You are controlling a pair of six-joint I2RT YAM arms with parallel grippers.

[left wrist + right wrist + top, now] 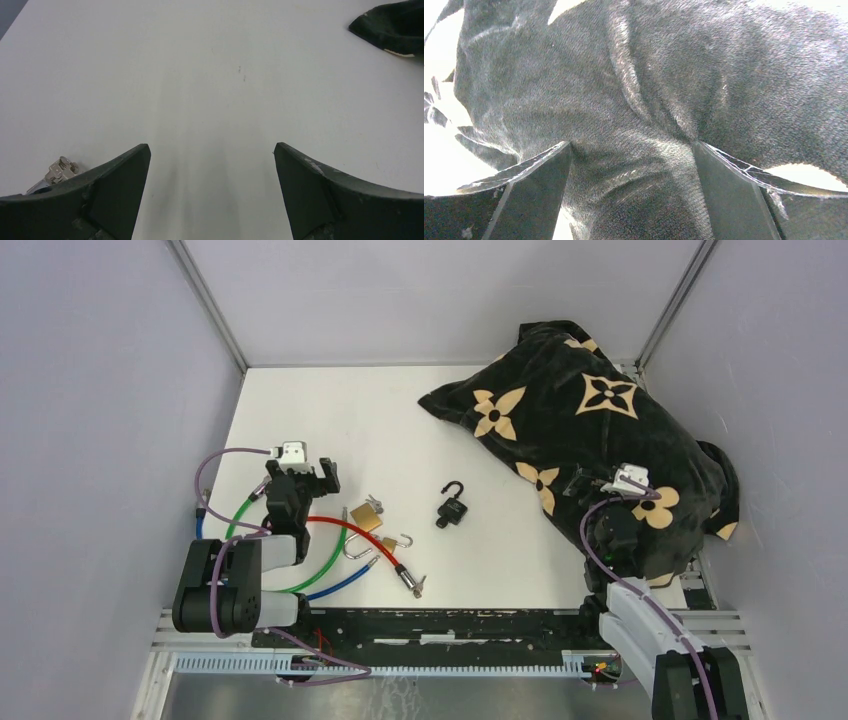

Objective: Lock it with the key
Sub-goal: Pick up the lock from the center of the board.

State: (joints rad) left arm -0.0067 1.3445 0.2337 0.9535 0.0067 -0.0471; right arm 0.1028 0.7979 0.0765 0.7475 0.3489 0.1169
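Observation:
A black padlock (453, 506) with its shackle swung open lies on the white table (330, 410), mid-table. Left of it lies a brass padlock (365, 518) with what looks like a silver key (375, 503) at its top. My left gripper (300, 478) hovers left of the brass padlock, open and empty; in its wrist view the left gripper (211, 147) shows only bare table between its fingers. My right gripper (608, 486) is open over a black flower-patterned cushion (590, 420), and the right gripper (631, 145) has the cushion's plush fabric (649, 100) between its fingers.
Red (340, 528), green (325, 565) and blue (345, 582) cables lie by the left arm, with a silver shackle (402, 539) and a metal cable end (411, 584). A small silver piece (60, 170) shows beside my left finger. The cushion's corner (395, 25) shows far right.

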